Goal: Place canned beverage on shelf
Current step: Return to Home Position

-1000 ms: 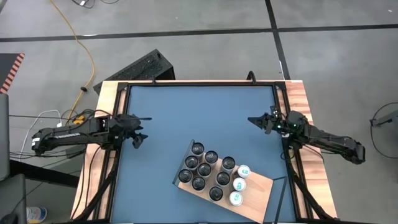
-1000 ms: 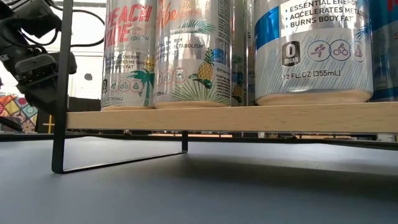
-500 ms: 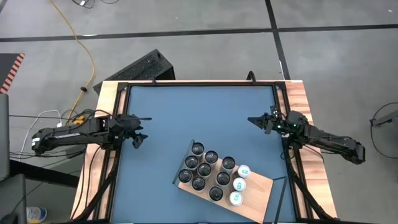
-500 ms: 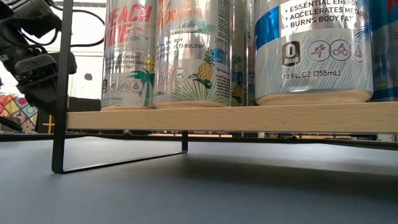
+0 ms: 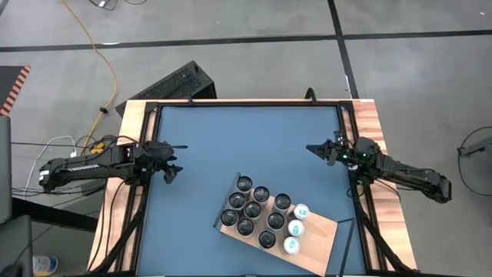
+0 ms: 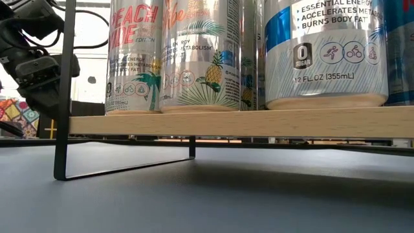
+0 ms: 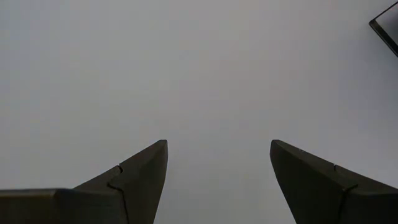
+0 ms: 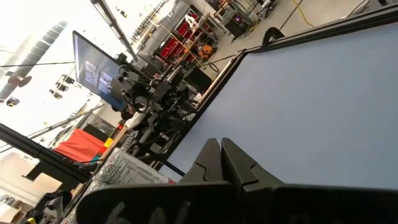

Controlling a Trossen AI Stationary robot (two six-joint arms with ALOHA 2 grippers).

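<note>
Low view: cans (image 6: 194,55) on shelf (image 6: 239,123), tops cut off; left gripper (image 7: 219,144) jaws wide, right gripper (image 8: 221,143) jaws pressed together.

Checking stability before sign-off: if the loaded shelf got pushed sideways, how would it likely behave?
The shelf stands on thin wire legs, so a shove would probably slide it, perhaps rocking. Its cans crowd one end, so it is likely heavy and unevenly weighted. The tall upright cans might topple.
</note>
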